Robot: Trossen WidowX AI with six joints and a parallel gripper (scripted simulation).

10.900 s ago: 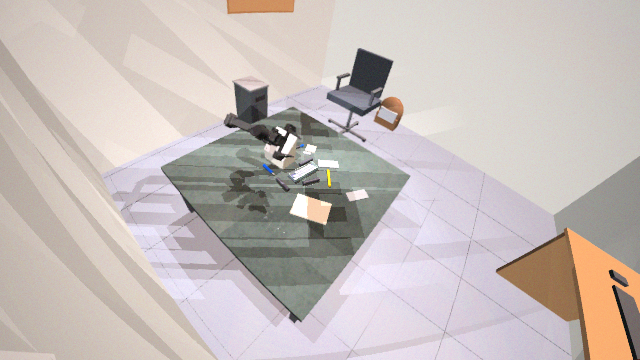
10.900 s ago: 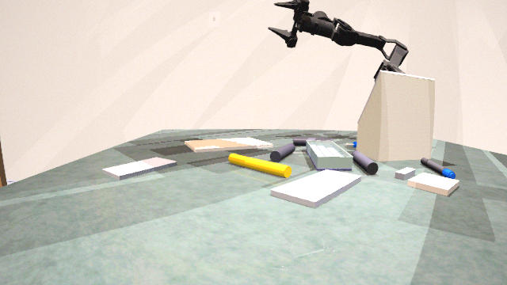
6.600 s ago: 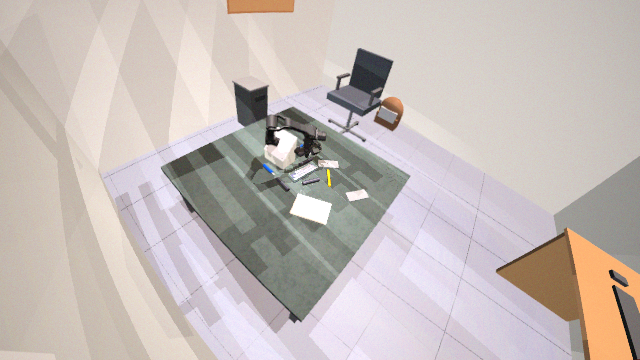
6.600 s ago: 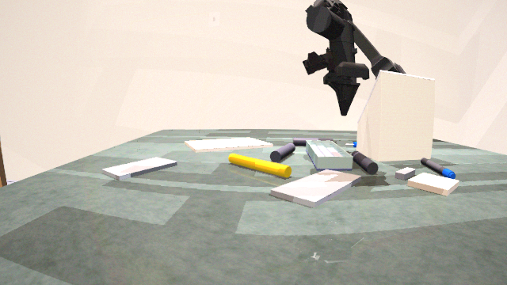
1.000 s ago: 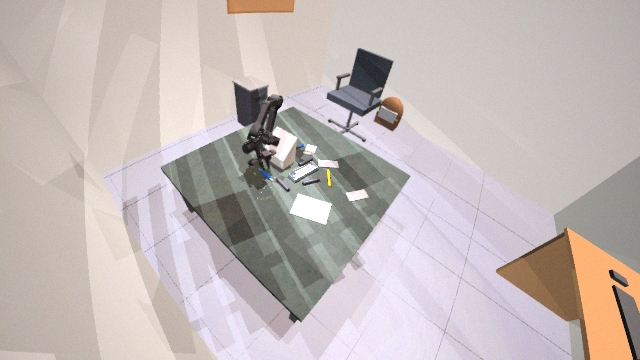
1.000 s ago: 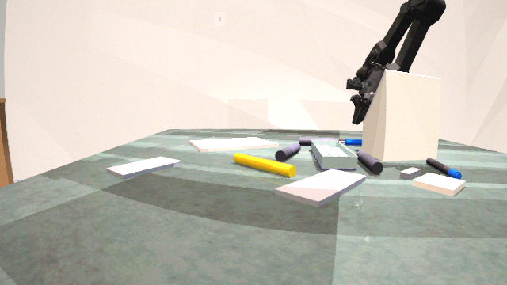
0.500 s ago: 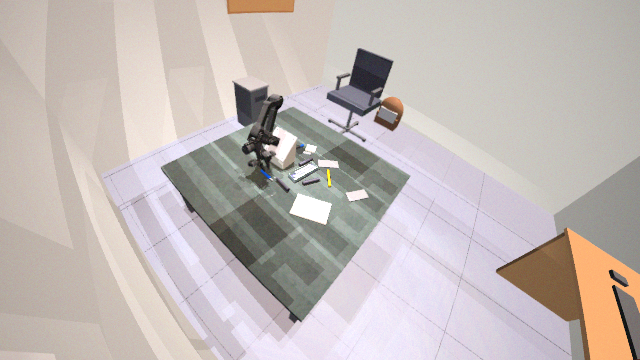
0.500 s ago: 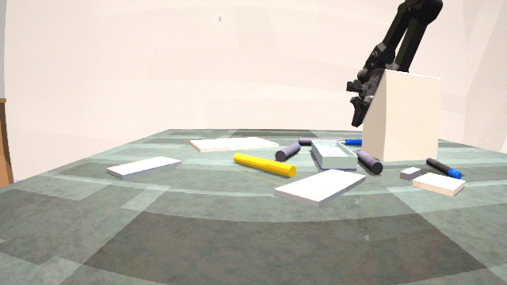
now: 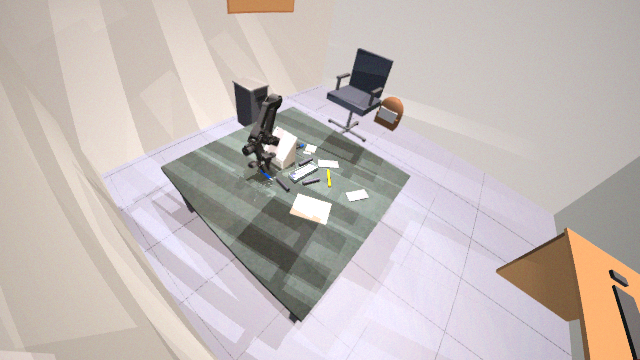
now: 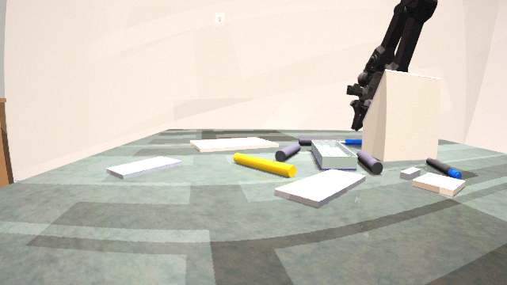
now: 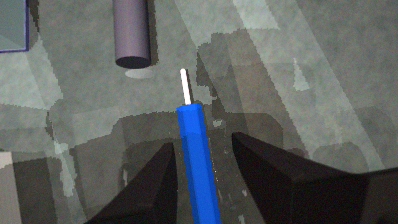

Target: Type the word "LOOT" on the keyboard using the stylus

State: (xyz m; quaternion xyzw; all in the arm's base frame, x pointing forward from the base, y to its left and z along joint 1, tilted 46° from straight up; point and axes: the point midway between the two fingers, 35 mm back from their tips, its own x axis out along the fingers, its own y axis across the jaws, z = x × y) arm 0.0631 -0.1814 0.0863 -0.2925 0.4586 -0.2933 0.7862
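The stylus (image 9: 266,174) (image 10: 353,142) (image 11: 197,160), a blue rod with a thin white tip, lies on the desk (image 9: 225,210). My gripper (image 9: 261,169) (image 10: 356,129) (image 11: 203,145) is partly open above it. In the wrist view the stylus runs between the two dark fingers with a gap on each side, its tip pointing up the picture. The keyboard (image 9: 303,172) (image 10: 333,155) lies in a low, pale-walled tray beyond a dark cylinder; only a corner of the tray (image 11: 12,25) shows in the wrist view. The key letters cannot be read.
A tall white block (image 9: 284,147) (image 10: 412,115) stands close beside the gripper. Dark cylinders (image 9: 283,184) (image 10: 288,152) (image 11: 132,32) lie around the keyboard. A yellow rod (image 9: 329,178) (image 10: 264,165), flat white slabs (image 10: 321,188) and a blue-ended dark rod (image 10: 440,167) are also on the desk.
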